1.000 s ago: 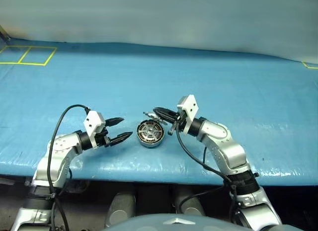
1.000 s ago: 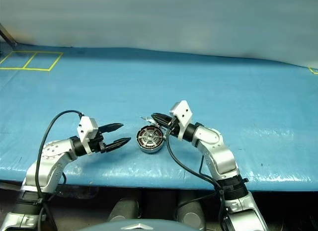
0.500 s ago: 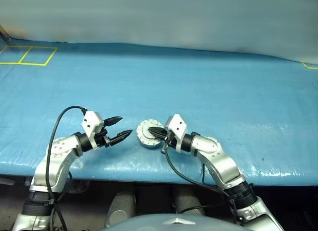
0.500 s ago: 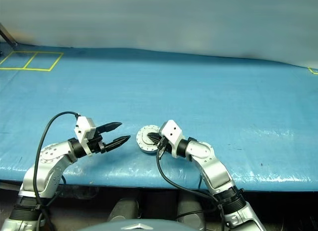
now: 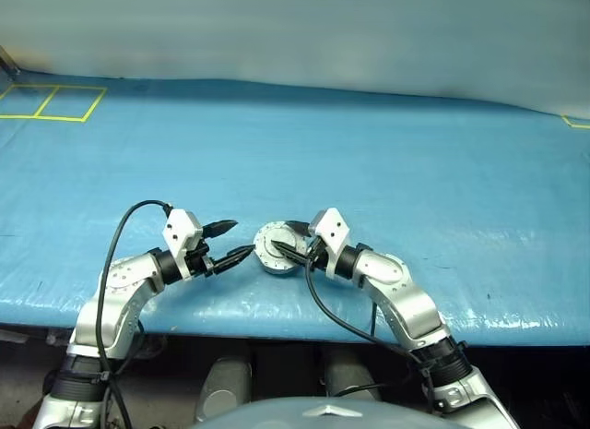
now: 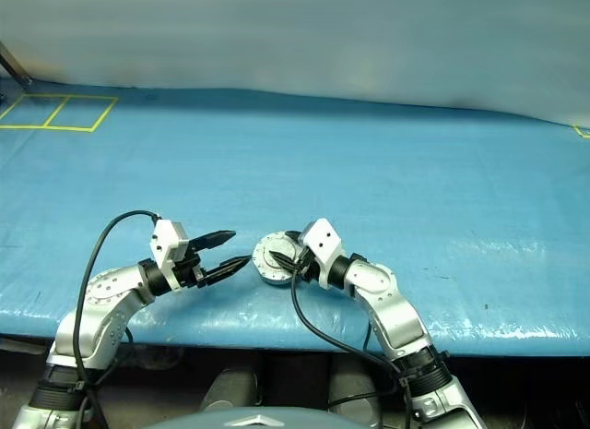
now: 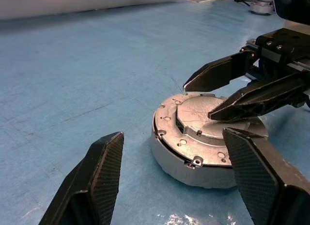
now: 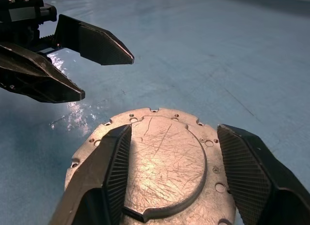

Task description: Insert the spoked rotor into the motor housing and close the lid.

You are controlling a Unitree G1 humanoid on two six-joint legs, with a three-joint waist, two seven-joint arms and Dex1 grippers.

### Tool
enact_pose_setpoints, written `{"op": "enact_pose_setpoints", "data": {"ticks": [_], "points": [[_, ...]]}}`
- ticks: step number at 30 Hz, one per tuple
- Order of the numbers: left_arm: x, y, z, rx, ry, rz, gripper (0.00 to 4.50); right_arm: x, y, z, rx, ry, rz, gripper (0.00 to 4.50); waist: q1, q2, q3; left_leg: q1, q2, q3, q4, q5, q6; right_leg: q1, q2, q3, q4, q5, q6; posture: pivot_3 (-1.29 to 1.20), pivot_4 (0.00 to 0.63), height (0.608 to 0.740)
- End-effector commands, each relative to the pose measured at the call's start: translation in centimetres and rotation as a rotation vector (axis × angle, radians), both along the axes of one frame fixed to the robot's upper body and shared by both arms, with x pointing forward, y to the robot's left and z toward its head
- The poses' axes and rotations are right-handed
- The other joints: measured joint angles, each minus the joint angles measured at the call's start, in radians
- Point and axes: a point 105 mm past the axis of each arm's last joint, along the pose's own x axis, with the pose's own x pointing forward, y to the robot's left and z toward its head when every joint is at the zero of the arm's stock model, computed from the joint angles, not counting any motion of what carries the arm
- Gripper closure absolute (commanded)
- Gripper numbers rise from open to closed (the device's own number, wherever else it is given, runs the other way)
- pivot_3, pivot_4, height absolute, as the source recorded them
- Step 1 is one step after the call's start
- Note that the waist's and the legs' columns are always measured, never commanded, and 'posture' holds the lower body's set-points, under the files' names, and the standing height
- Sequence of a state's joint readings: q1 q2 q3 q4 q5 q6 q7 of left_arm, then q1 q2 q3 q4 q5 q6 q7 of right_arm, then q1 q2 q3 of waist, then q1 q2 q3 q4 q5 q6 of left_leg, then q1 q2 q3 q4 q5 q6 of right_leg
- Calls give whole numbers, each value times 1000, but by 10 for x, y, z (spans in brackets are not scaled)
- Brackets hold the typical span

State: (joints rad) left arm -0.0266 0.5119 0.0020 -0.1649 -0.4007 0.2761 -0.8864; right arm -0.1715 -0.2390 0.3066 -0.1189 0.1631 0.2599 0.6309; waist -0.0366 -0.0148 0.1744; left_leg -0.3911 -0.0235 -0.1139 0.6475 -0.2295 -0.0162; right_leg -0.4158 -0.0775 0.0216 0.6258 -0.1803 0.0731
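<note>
The motor housing [image 7: 179,167] sits on the blue mat near the front edge, with its scratched silver lid [image 8: 164,162] lying flat and shut on top. The spoked rotor is hidden under the lid. My right gripper [image 5: 284,237] is open, its two fingers spread just over the lid's top; one fingertip [image 7: 215,114] looks to rest on it. My left gripper [image 5: 241,238] is open a short way to the housing's left, pointing at its side and holding nothing. In the left wrist view the housing lies ahead between that gripper's fingers [image 7: 104,176].
The blue mat [image 5: 415,161] stretches wide behind and to both sides. Yellow tape squares [image 5: 55,101] mark its far left corner. The mat's front edge [image 5: 277,323] runs just below both grippers.
The lid stood open with the housing's inside showing; it now lies shut. My right gripper came down onto the lid shut, then spread its fingers.
</note>
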Motion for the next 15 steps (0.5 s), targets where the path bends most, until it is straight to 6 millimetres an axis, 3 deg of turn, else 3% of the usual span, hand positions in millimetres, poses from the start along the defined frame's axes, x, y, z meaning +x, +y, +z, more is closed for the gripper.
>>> {"op": "enact_pose_setpoints", "data": {"ticks": [1,7,15], "points": [[-3,-9,12,-25,-49,-28,946,-2,3,14,51,-45,12,588,0,0,0,0,0,0,0,0,0,0,0,0,0,0,0,0,150,740],[-3,-10,10,-25,-52,-24,946,-13,12,9,22,-48,86,588,0,0,0,0,0,0,0,0,0,0,0,0,0,0,0,0,150,740],[-3,-6,10,-21,-51,-19,946,-9,13,-1,-6,-22,56,588,0,0,0,0,0,0,0,0,0,0,0,0,0,0,0,0,150,740]]}}
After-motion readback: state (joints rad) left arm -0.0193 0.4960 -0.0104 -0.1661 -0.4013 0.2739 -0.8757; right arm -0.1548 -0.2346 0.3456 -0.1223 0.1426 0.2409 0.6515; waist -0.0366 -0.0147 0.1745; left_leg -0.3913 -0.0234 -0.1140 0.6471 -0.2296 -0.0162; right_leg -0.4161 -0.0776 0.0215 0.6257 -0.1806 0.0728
